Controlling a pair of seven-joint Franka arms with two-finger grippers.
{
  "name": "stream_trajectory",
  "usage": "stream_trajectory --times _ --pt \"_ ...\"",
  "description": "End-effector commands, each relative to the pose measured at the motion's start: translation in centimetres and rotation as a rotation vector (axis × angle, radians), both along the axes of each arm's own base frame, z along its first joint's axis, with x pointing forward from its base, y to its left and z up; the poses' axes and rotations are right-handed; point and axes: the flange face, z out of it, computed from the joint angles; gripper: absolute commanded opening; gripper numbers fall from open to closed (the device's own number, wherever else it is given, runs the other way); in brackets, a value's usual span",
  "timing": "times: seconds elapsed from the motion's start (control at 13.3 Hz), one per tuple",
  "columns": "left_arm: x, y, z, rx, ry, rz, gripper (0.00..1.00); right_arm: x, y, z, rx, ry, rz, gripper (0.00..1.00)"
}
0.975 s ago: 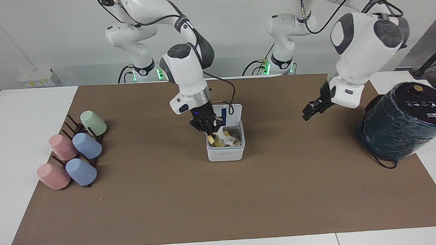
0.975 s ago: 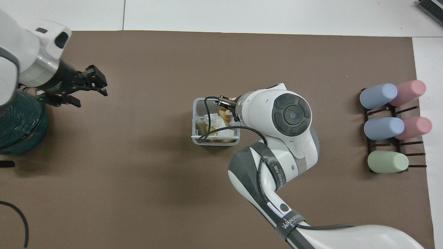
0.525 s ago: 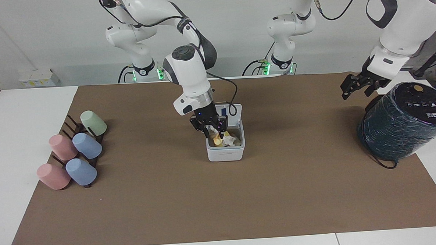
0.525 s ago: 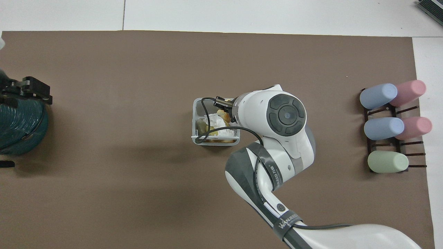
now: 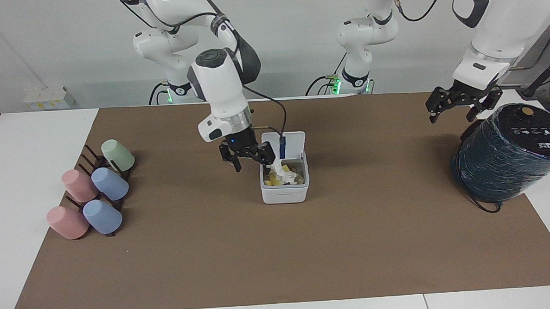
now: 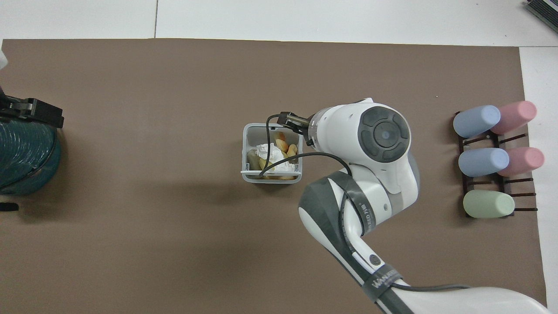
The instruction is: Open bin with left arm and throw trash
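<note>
The white bin stands mid-mat with its lid up, blue stripe showing. Inside lie the white tissue wad, yellow pieces and a tan lump. The overhead view shows the bin, the tissue and a yellow-orange wedge. My right gripper is open and empty, just above the bin's rim at the right arm's end; it also shows in the overhead view. My left gripper is open and empty, raised over the mat's edge by the dark cylinder, partly in the overhead view.
A big dark plastic-wrapped cylinder lies at the left arm's end, also in the overhead view. Several pastel cups lie on a dark rack at the right arm's end, seen from above too. A brown mat covers the table.
The right gripper let go of a yellow piece in the bin, rose out and shifted toward the right arm's end. The left gripper rose and moved further out beside the cylinder.
</note>
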Motion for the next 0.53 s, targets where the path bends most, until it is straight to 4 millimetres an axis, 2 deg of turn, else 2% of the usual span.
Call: stream_trajectory --times 0.0,0.3,0.45 --pt "-0.4 -0.4 -0.1 -0.021 -0.019 0.034 1.00 -1.3 -5.7 4.4 -0.057 0.021 0.028 1.00" --pt "-0.7 -0.4 -0.7 -0.021 -0.005 0.037 1.00 -2.5 -13.0 8.5 -0.173 0.040 0.053 1.00" --pt "-1.3 -1.6 -1.1 -0.017 0.009 0.011 1.00 -2.6 -15.6 10.0 -0.200 0.055 0.077 1.00"
